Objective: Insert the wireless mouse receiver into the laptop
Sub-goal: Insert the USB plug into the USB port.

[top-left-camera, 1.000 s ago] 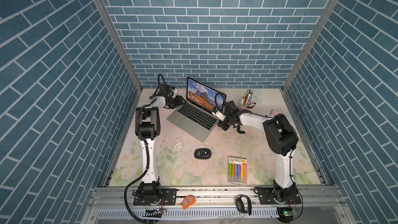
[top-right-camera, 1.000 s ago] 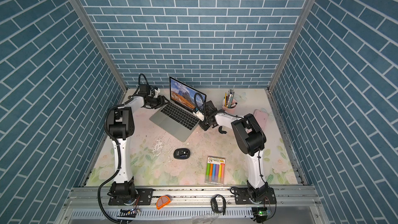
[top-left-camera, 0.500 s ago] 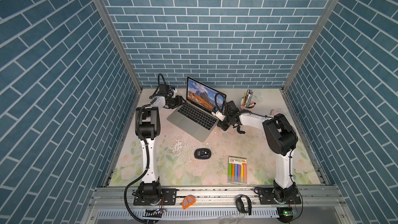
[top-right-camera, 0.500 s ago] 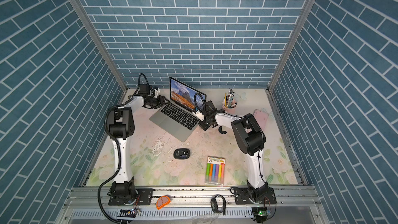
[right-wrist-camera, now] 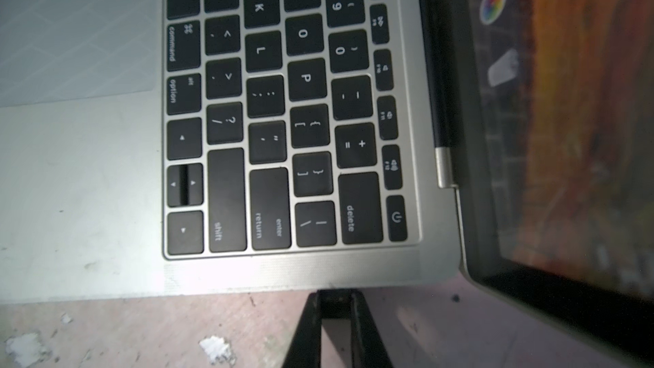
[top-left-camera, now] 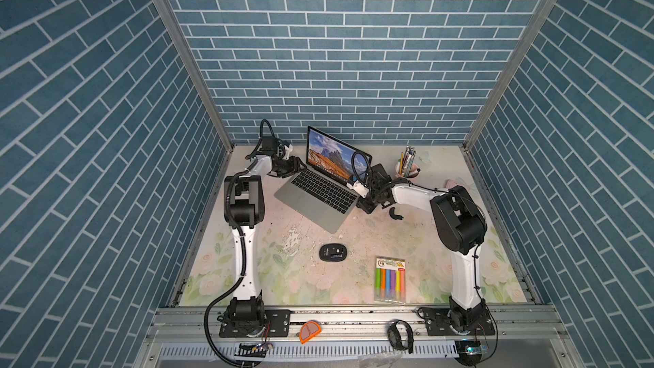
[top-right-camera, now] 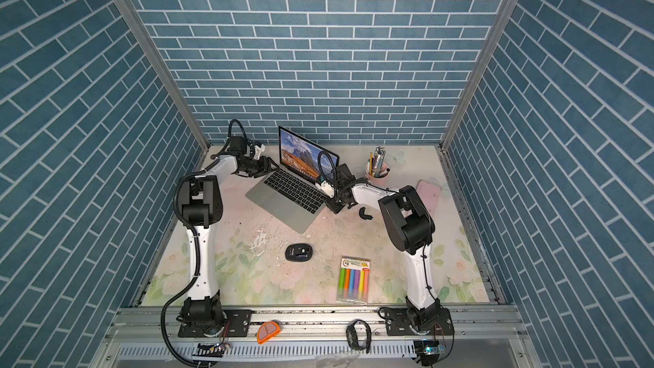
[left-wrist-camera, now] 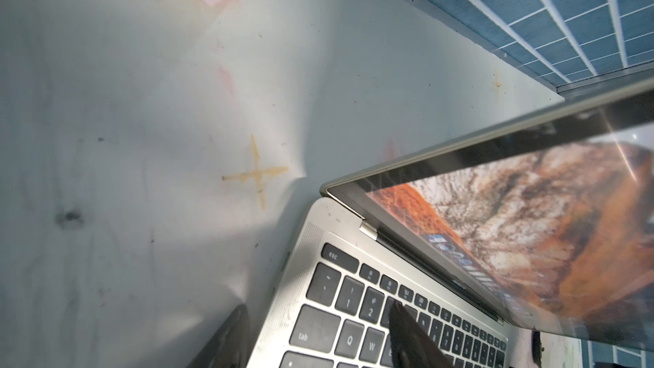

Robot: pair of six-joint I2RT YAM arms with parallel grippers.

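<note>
We see nothing moved: right gripper (right-wrist-camera: 335,293) still pinches the receiver (right-wrist-camera: 334,302) at the laptop's (right-wrist-camera: 106,189) three-o'clock edge; left gripper (left-wrist-camera: 318,307) stays parted.

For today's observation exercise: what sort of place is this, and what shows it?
Probably a robot test cell dressed as a desk: two robot arms mounted on a metal rail, brick-print walls, and a laptop.

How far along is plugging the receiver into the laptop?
Done: the right gripper holds the wireless mouse receiver pinched against the side edge of the laptop. In hand: the push in, while the left gripper straddles the far keyboard corner, open. Left: full seating, not confirmable here, then release.
</note>
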